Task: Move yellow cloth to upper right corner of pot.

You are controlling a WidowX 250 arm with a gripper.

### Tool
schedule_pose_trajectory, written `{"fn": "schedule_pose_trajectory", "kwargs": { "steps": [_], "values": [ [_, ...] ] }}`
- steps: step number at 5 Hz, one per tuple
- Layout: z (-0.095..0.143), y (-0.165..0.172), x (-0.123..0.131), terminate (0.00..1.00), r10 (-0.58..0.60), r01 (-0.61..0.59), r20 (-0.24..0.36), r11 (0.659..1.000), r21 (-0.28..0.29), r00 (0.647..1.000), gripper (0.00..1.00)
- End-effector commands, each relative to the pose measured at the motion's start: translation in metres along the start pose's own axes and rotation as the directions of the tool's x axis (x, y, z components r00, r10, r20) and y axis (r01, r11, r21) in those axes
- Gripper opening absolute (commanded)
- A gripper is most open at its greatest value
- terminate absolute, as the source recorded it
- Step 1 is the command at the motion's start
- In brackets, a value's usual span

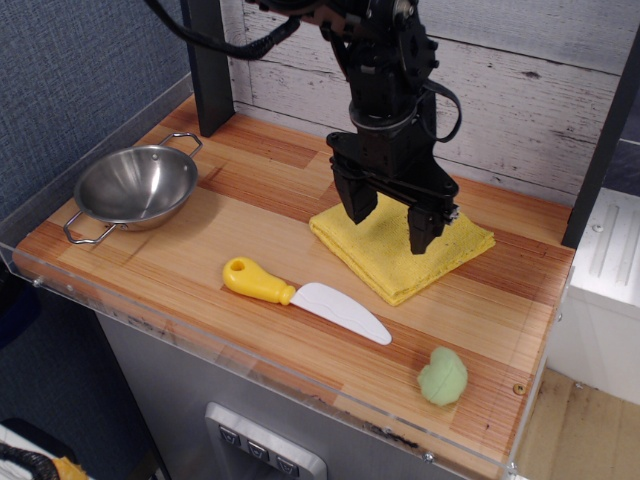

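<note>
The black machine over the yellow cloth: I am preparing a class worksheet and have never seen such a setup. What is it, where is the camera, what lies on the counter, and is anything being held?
It is a robot arm ending in a gripper, a two-fingered claw. The single camera looks down at the wooden counter from the front, at an angle. The claw's fingers are spread open above the folded yellow cloth, and it holds nothing. At the left stands a small steel pot with wire loop handles. In front of the cloth lies a white toy knife with a yellow handle, and near the front right corner sits a small pale green lumpy object.
</note>
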State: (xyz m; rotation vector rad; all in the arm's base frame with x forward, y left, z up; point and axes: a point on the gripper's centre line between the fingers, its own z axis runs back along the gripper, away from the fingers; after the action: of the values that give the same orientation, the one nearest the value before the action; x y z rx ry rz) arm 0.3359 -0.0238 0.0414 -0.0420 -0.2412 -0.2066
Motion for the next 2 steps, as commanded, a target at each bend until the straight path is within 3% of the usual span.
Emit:
{"fn": "schedule_pose_trajectory", "kwargs": {
  "steps": [1,2],
  "values": [
    [-0.012,0.008,0.02,0.0,-0.011,0.01,0.069,1.0,0.024,0.998,1.0],
    [-0.022,0.006,0.021,0.0,-0.002,0.002,0.035,1.0,0.0,0.999,1.0]
  ]
}}
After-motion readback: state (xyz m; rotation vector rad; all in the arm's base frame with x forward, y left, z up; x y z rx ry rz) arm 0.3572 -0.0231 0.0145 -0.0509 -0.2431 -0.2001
